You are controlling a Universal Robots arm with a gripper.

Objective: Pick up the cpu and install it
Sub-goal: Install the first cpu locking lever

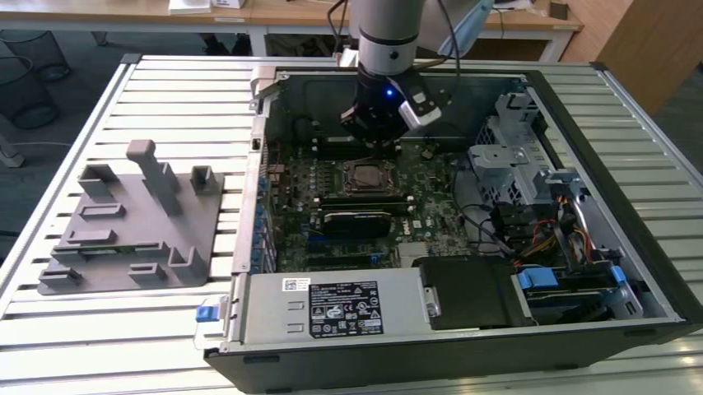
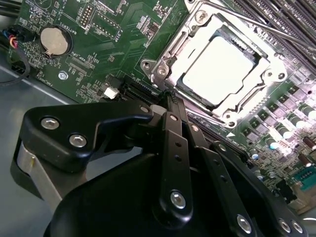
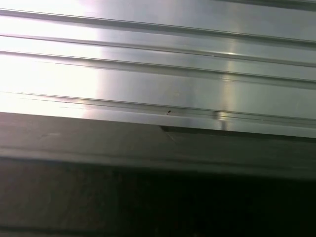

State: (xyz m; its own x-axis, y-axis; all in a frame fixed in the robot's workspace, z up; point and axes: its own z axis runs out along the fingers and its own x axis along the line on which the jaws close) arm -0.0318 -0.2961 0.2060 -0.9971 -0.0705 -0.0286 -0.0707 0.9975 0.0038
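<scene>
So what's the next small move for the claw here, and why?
Probably lift the claw straight up and away. In the second wrist view the cpu already lies flat inside the socket frame, and the claw is shut, holding nothing, just beside that frame.

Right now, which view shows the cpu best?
The second wrist view: the cpu lies flat in the socket frame on the motherboard, its silvery top plain, just beyond the gripper. In the exterior view it is a small square just in front of the gripper. The first wrist view faces ribbed metal.
</scene>
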